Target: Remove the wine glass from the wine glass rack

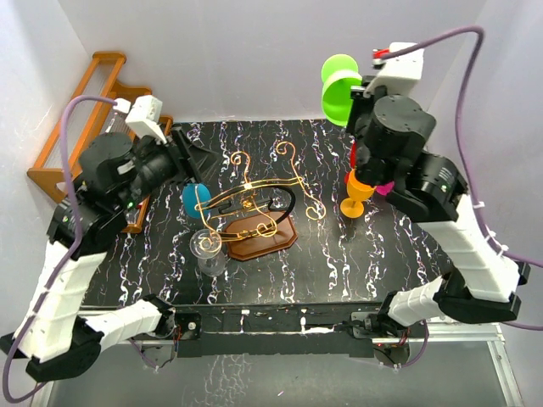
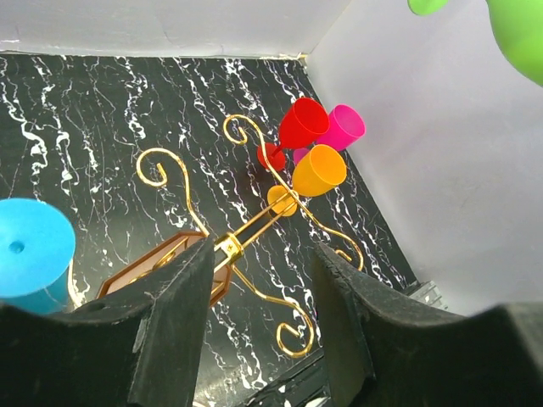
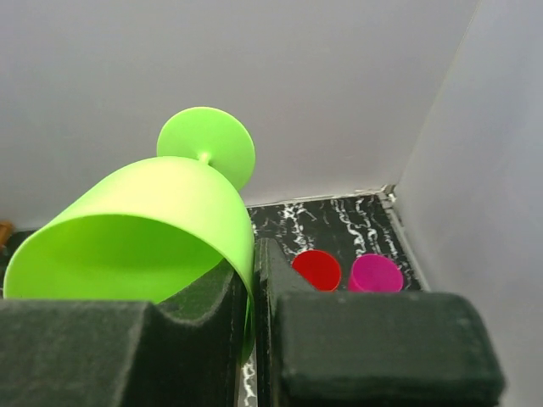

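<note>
The wine glass rack (image 1: 254,199) is gold wire with scroll ends and a black loop, on a reddish-brown base (image 1: 270,239) at mid-table. A blue glass (image 1: 193,201) sits at its left end. A clear glass (image 1: 208,248) is by the base's front left. My right gripper (image 1: 355,95) is shut on the rim of a green wine glass (image 1: 339,89), held high at the back right, clear of the rack. In the right wrist view its fingers (image 3: 288,280) pinch the green wall (image 3: 144,229). My left gripper (image 1: 182,157) is open and empty above the rack's left; the gold wire (image 2: 229,246) shows between its fingers (image 2: 182,314).
An orange glass (image 1: 356,193) stands right of the rack, with red (image 2: 301,127) and magenta (image 2: 344,127) glasses behind it near the right wall. An orange-brown wooden stepped shelf (image 1: 93,110) stands at the back left. White walls close the back and sides.
</note>
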`<move>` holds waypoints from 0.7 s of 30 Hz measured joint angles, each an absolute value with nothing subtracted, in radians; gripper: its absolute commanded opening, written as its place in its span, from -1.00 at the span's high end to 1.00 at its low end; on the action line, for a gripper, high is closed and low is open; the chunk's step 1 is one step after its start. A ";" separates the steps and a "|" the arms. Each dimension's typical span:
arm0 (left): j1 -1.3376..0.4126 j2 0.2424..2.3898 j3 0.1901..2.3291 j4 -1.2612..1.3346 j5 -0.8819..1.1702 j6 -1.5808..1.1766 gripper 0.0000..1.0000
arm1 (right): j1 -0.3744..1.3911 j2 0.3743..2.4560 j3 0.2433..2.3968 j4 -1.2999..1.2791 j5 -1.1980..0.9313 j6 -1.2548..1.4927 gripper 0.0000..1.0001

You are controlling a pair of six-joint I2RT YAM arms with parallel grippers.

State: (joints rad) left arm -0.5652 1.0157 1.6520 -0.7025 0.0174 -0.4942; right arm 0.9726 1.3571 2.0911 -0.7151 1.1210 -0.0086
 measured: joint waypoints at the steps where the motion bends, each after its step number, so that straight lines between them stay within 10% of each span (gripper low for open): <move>1: -0.565 1.032 1.658 -0.697 0.023 -0.492 0.06 | 0.973 1.373 2.093 -0.699 1.124 -0.050 0.85; 11: -0.565 1.093 1.668 -0.688 0.044 -0.474 0.09 | 0.774 1.650 2.325 -0.635 0.994 -0.247 0.85; 21: -0.565 1.096 1.725 -0.714 0.020 -0.451 0.16 | -0.027 1.678 2.189 -1.001 0.354 0.177 0.85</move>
State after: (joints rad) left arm -0.5652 1.0958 1.7248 -0.7136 0.0200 -0.4507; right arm -0.0265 1.6779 2.1891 -1.0012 0.3538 0.1772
